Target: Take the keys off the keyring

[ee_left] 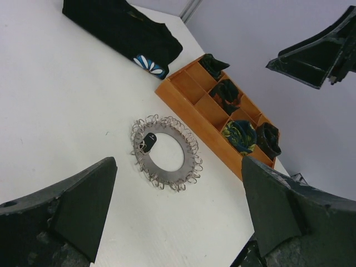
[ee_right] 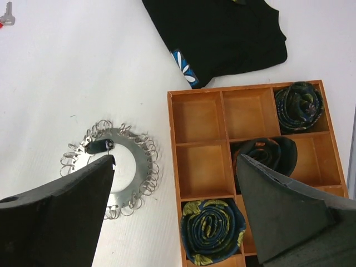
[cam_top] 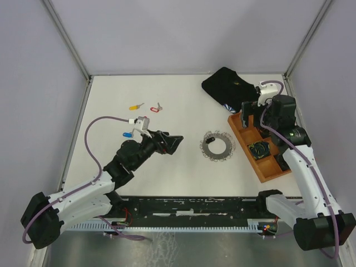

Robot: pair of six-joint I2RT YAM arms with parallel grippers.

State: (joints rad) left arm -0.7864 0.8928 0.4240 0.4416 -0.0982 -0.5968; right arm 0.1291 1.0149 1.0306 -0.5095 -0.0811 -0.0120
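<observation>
Keyring (cam_top: 217, 146), black key (ee_left: 147, 142) attached, lies straight ahead of nearer left gripper (cam_top: 174, 143). Fingers spread, empty. Right gripper (cam_top: 253, 113) likewise, over tray (ee_right: 200, 119).

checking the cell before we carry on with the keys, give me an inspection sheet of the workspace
surface: white table, no spills seen
job's things: keyring flat mid-table, black key on it; yellow key, red key and blue key lie loose to its left
clutter: wooden tray with rolled ties in some compartments; black cloth behind it
grippers: left gripper open beside the keyring, holding nothing; right gripper open over the tray, holding nothing
cables: purple cable loops off the left arm; another on the right arm
surroundings: pale walls, metal frame posts
</observation>
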